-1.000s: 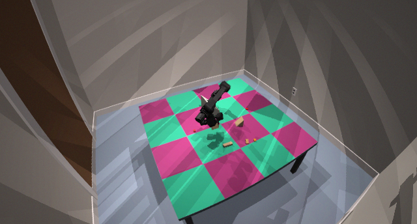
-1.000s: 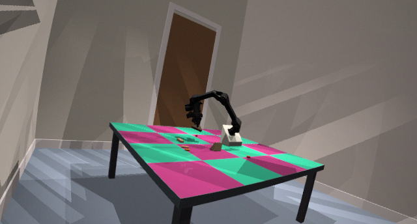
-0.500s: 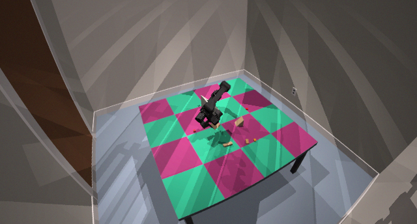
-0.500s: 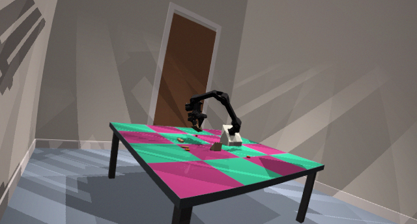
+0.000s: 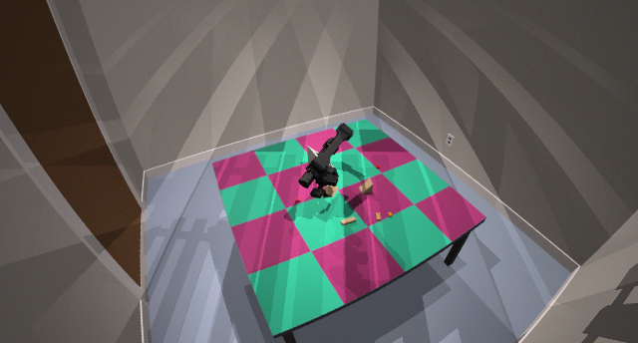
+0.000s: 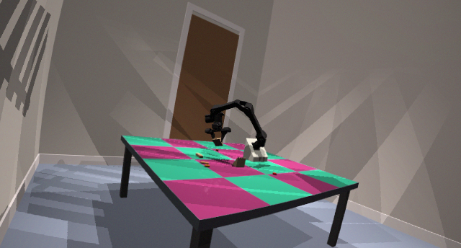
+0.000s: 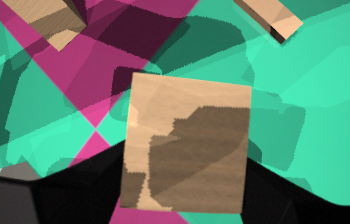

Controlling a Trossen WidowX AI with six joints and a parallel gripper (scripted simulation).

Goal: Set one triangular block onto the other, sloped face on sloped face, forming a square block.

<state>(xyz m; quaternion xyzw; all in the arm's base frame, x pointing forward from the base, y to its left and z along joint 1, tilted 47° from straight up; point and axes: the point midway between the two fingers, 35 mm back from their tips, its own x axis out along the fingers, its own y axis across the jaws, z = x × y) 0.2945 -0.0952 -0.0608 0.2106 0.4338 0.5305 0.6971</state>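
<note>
Seen in the top view, open air surrounds the raised gripper [image 5: 324, 191] [image 6: 217, 132] and its wooden block [image 5: 331, 190] [image 6: 217, 141] [image 7: 186, 144]. The other triangular block [image 5: 367, 186] [image 6: 238, 162] stands at three o'clock, nearby. A low wooden cylinder [image 5: 348, 220] [image 6: 199, 155] lies toward five o'clock, a small red piece [image 5: 297, 200] [image 6: 217, 150] toward nine.
</note>
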